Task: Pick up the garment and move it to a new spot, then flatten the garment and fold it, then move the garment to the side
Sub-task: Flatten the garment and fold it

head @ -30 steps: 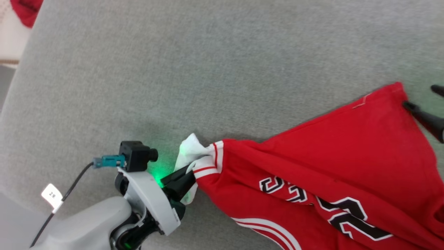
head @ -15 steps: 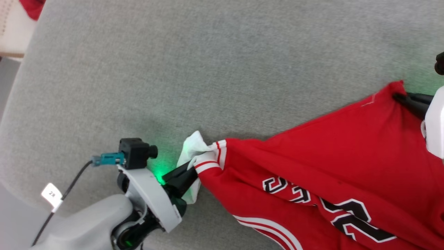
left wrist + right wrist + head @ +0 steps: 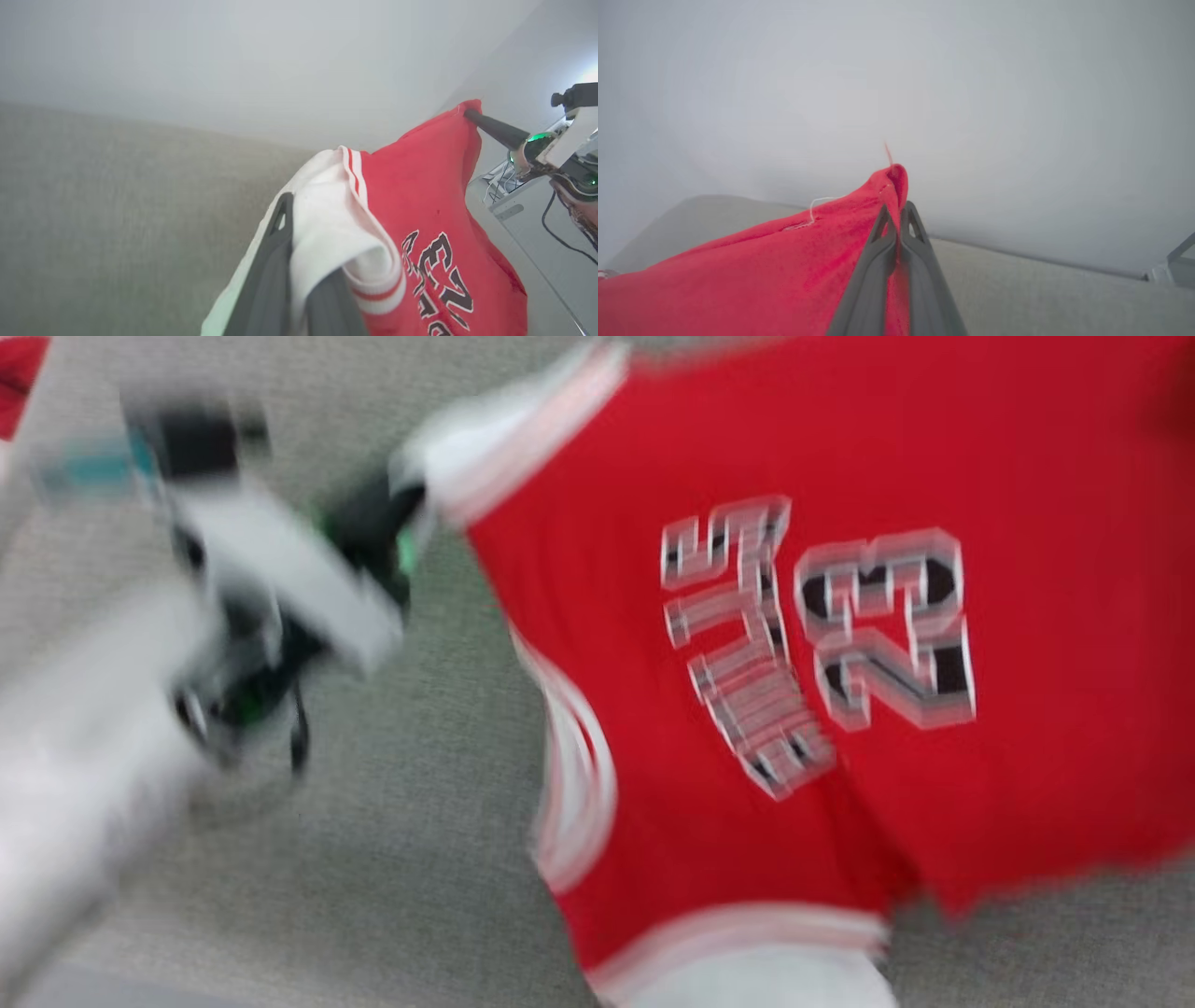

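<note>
Both tools are clamped shut on cloth, each pinching a different part of the red basketball jersey [image 3: 420,186]. In the left wrist view the left tool [image 3: 295,254] has its dark fingers closed on the bunched white sleeve with red-striped trim, and the sleeve is draped over and between them. The head view shows this tool at upper left, badly motion-blurred, at the sleeve end of the jersey. The right tool [image 3: 896,215] has its fingers pressed together with a red hem corner sandwiched between them. The corner tip pokes up past the fingertips, with a loose white thread just beside it. From the left wrist view that tool grips the jersey's far top corner, and the red cloth hangs stretched between the two grips, both held corners raised off the grey fabric surface [image 3: 93,210]. In the head view the jersey front faces the camera, with black white-outlined lettering and the number 23 [image 3: 887,625] turned sideways. White striped neckline trim runs down its left edge and a second white sleeve [image 3: 747,980] sits at the bottom edge. Whether the lower part touches the surface cannot be told because of the blur. A pale plain wall [image 3: 924,70] is behind. A green light [image 3: 537,137] glows on the right wrist, with cables [image 3: 502,179] on a pale ledge beyond it. A small red patch [image 3: 14,383] in the head view's top-left corner is too blurred to name.
</note>
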